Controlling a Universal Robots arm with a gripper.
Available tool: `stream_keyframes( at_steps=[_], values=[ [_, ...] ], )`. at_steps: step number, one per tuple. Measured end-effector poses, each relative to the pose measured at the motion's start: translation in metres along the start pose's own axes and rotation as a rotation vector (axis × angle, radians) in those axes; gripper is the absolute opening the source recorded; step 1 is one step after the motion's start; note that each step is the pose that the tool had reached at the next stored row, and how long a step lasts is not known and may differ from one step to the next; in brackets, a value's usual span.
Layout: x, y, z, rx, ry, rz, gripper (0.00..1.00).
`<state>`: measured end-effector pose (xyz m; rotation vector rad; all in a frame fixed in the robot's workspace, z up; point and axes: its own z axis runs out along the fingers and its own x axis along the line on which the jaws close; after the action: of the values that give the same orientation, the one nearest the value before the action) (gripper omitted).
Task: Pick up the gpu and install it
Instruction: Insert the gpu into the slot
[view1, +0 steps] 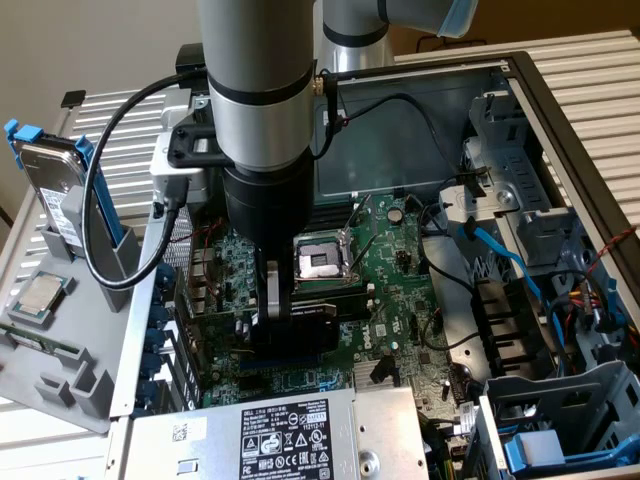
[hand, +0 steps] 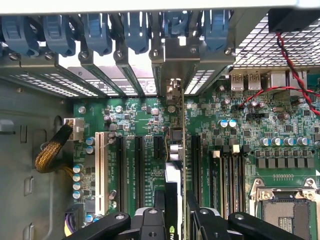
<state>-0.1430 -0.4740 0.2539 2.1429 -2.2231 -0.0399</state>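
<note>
My gripper (view1: 288, 318) hangs low inside the open computer case, shut on the gpu (view1: 305, 325), whose black shroud shows between the fingers just in front of the CPU socket (view1: 320, 262). In the wrist view the gpu (hand: 173, 182) is seen edge-on, clamped between my fingers (hand: 159, 207). Its silver bracket (hand: 175, 57) reaches the rear slot openings of the case. The card stands upright along a slot of the green motherboard (hand: 250, 135). Whether it sits fully in the slot I cannot tell.
Black expansion slots (hand: 140, 165) and a white one (hand: 100, 170) lie beside the card. Blue slot latches (hand: 100, 30) line the rear wall. The power supply (view1: 290, 440) lies at the exterior view's bottom. A hard drive (view1: 55, 190) stands in a grey rack at the exterior view's left.
</note>
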Motion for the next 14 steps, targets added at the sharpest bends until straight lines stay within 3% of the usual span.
stream_keyframes(
  at_steps=[14],
  values=[
    [0.0003, 0.0001, -0.0001, 0.0002, -0.0002, -0.003, 0.27]
  ],
)
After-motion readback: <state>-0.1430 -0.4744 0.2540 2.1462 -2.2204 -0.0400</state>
